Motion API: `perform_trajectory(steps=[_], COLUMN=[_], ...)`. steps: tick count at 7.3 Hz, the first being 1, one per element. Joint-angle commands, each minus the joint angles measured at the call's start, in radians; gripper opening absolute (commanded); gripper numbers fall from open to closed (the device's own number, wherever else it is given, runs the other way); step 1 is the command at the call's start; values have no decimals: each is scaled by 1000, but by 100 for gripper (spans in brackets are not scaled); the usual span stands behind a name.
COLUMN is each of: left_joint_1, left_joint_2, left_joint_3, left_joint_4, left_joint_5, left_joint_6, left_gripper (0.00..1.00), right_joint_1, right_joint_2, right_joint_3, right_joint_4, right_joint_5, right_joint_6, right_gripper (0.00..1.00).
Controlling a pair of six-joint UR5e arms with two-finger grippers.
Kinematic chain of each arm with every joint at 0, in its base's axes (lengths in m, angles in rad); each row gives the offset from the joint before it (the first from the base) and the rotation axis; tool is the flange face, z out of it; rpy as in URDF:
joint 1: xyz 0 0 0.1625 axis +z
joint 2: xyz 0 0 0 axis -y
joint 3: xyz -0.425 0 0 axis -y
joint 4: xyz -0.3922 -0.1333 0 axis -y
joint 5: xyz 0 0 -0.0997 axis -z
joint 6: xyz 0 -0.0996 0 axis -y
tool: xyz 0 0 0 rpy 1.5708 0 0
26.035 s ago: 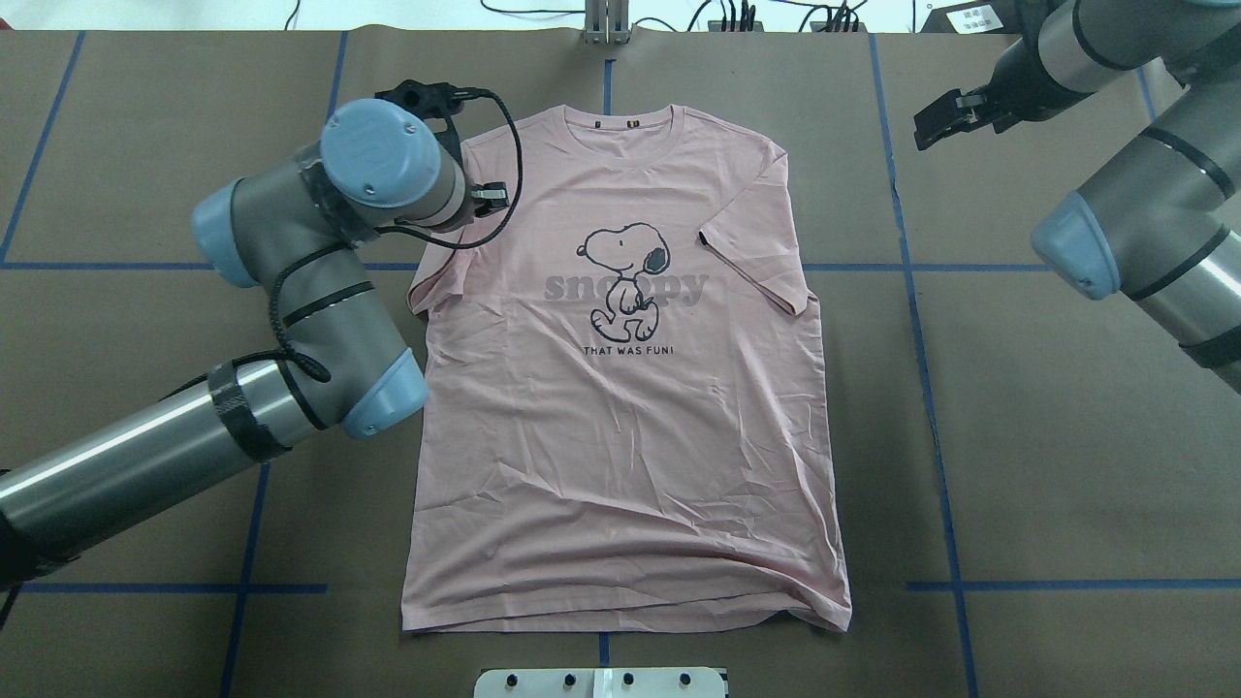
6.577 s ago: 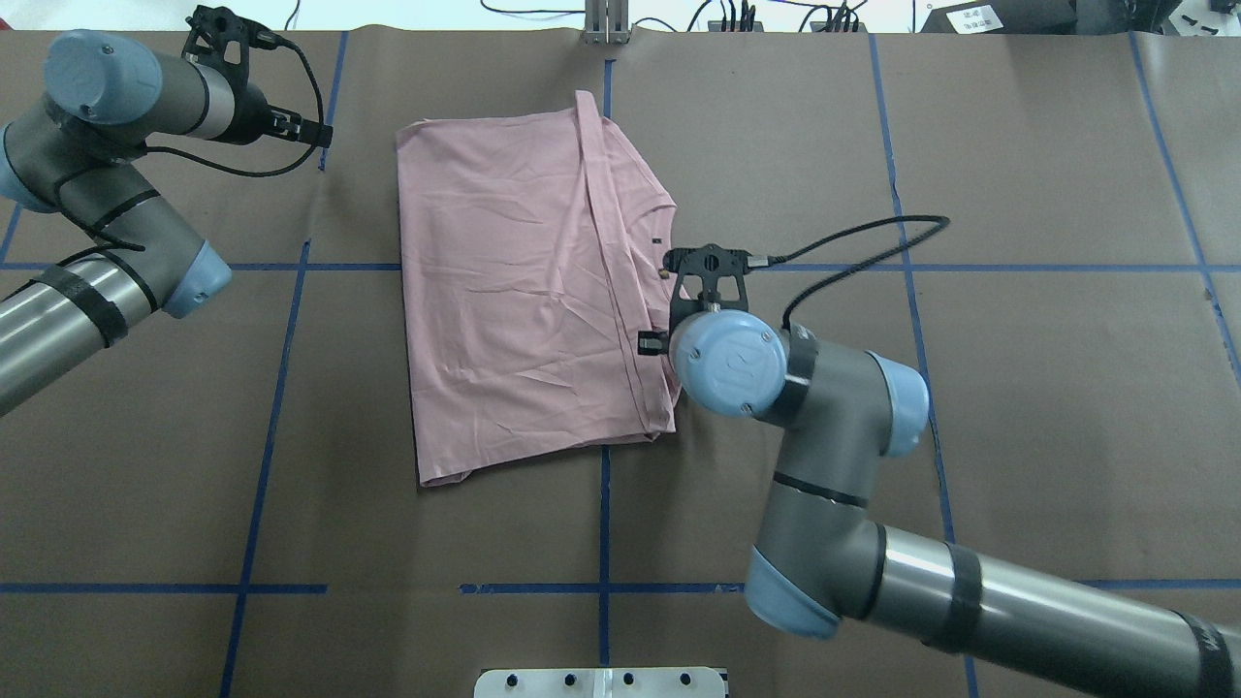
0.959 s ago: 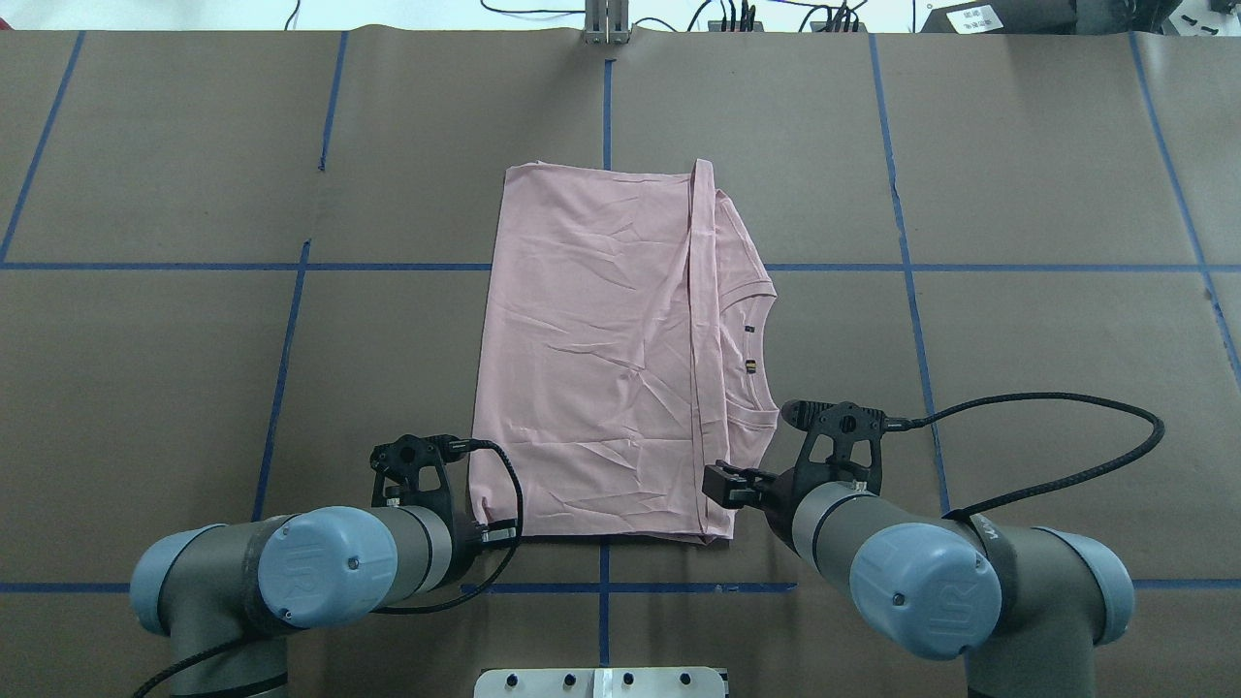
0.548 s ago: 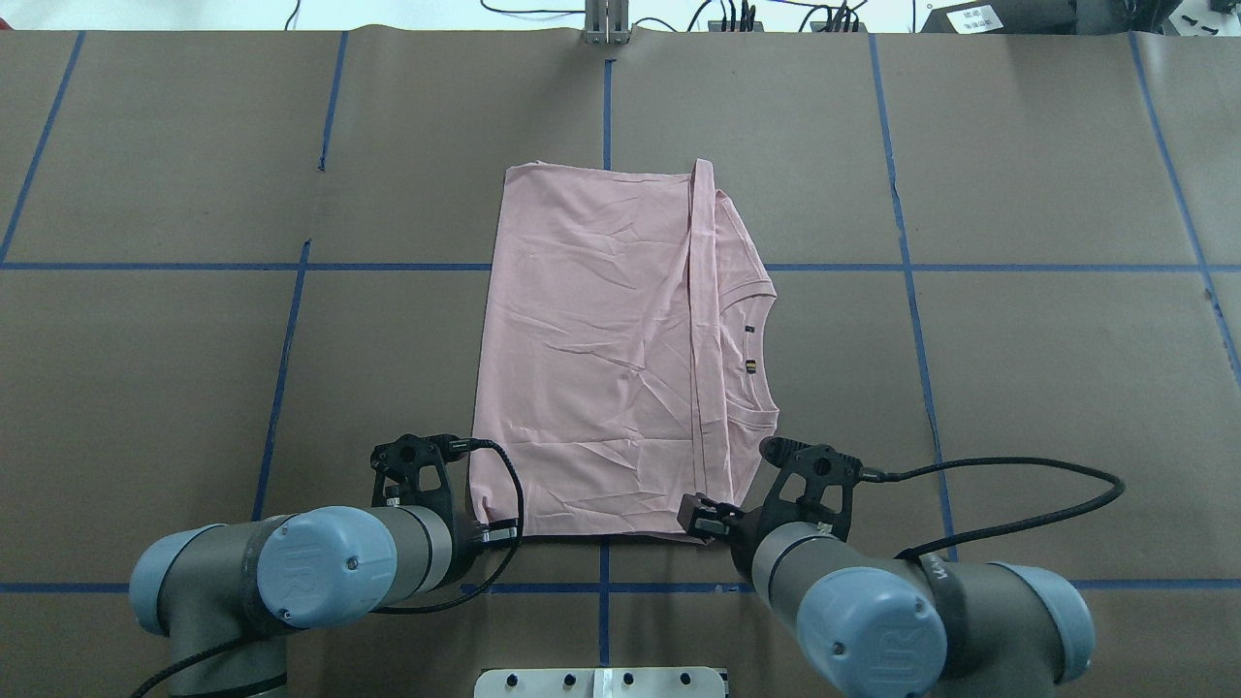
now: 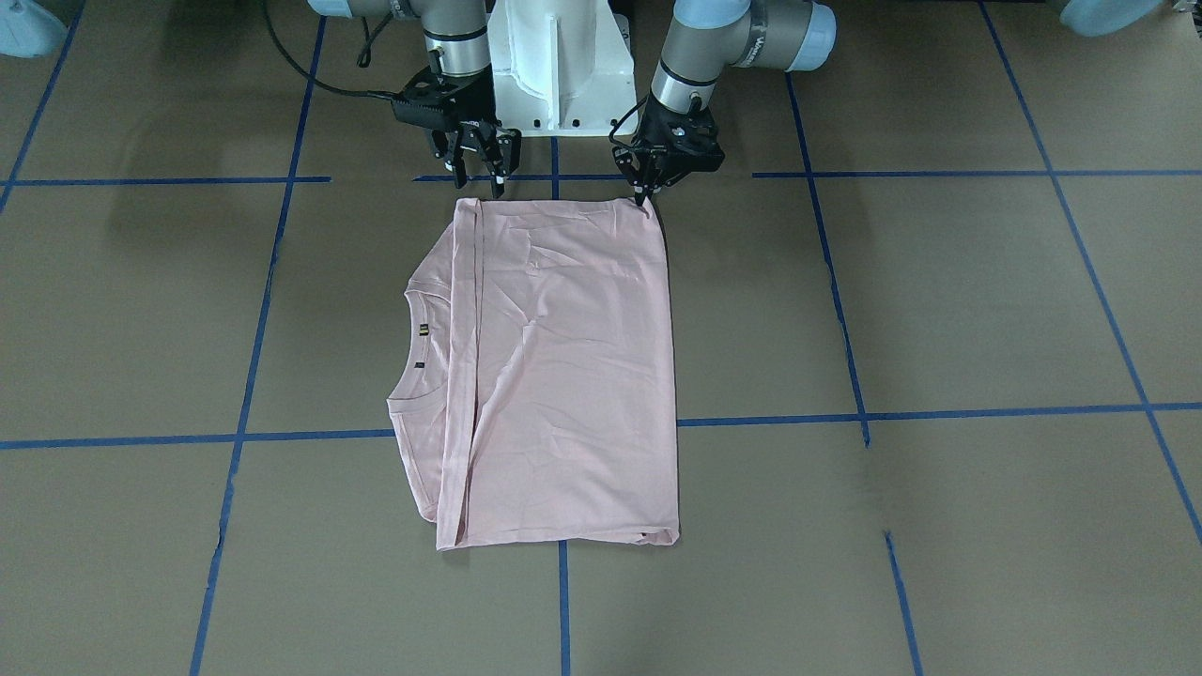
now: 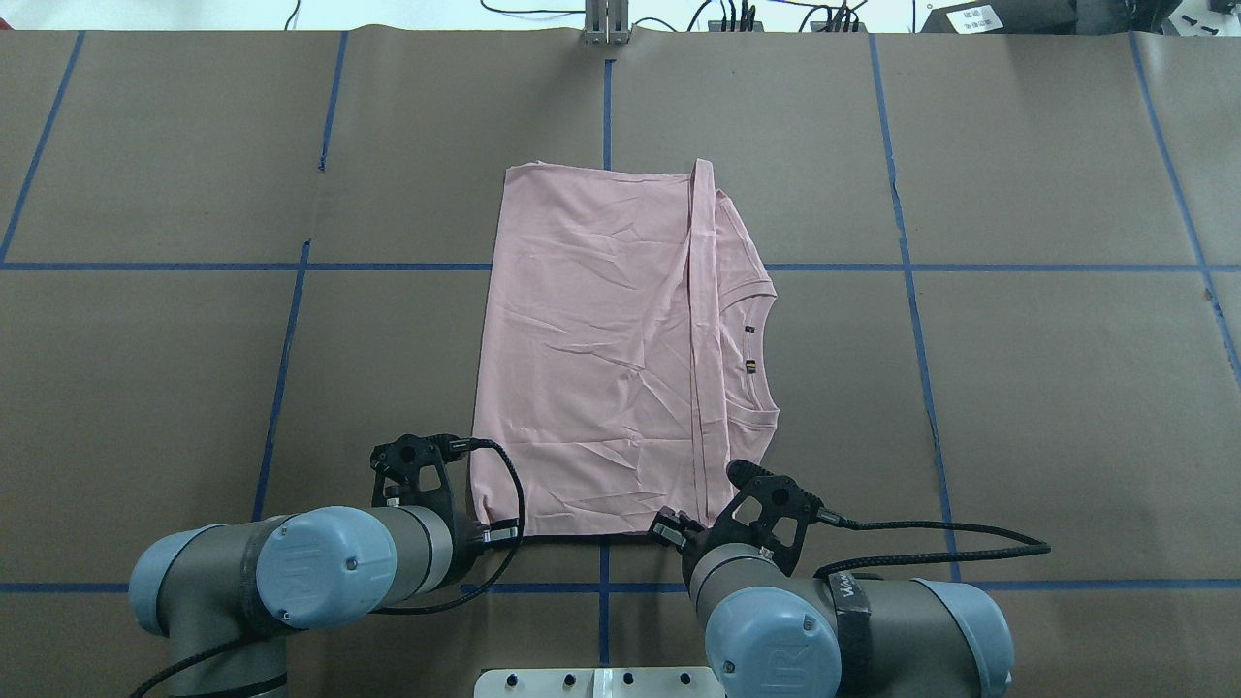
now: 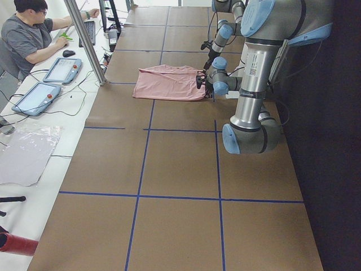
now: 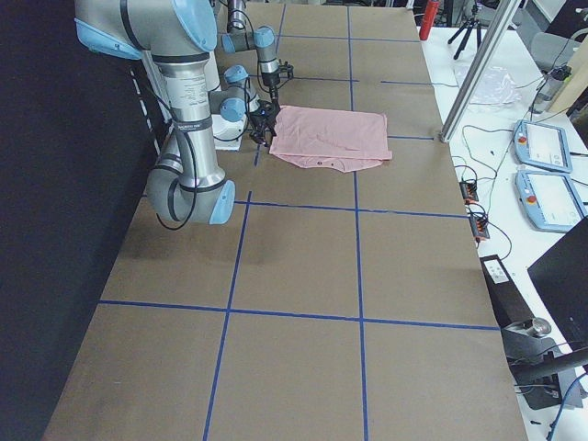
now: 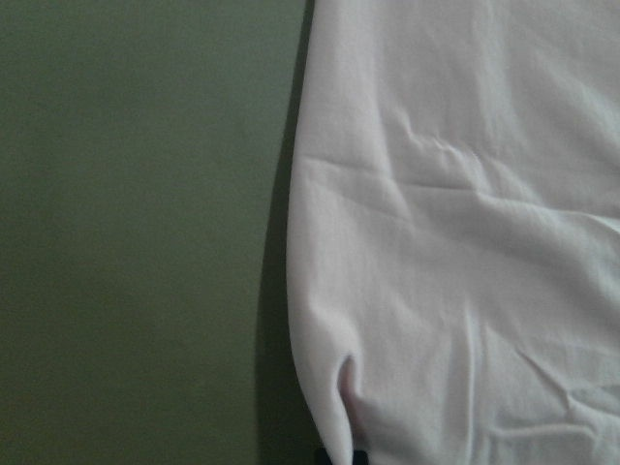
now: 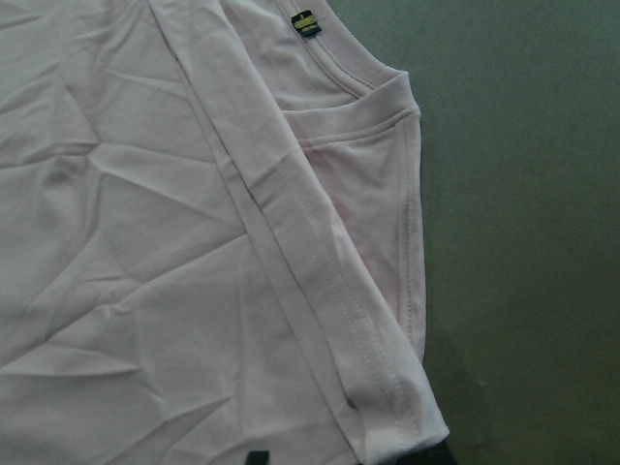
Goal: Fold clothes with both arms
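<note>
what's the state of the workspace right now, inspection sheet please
surface: brown table with a blue tape grid.
job's things: pink T-shirt folded crosswise, lying flat, print hidden, neckline showing along one side.
clutter: nothing seen.
grippers: left gripper pinched on one robot-side corner of the shirt; right gripper open at the other.
cables: black cable loops over the table from the right wrist, away from the shirt.
surroundings: operator at a side desk with tablets.

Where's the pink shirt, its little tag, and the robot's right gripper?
pink T-shirt [image 6: 591, 359], overhead view, middle of the folded cloth.
neck tag [image 10: 306, 23], right wrist view, the small yellow-and-black label.
right gripper [image 5: 479, 180], front-facing view, midway between its fingers.
</note>
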Motion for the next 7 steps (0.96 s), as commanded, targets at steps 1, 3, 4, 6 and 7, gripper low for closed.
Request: perform_trajectory(steps=[1,3,4,6,7], left_joint_1=[0,1,1,1,1], left_joint_2=[0,0,0,2,2], left_joint_3=[0,-2,-2,-2,0], left_joint_4=[0,0,0,0,0], left_joint_5=[1,1,1,-1,-1], left_joint_6=[-1,-1,-2,-1,-1], left_gripper=[0,0,0,0,0], right_joint_1=[10,13,13,12,12], right_joint_2=[7,15,16,16,16], right_joint_3=[-56,-62,-62,-65,-67], right_joint_4=[-5,-21,-26,-26,-26], right_joint_5=[8,34,34,34,34], right_joint_6=[6,3,3,4,4], right_gripper=[63,63,63,61,58])
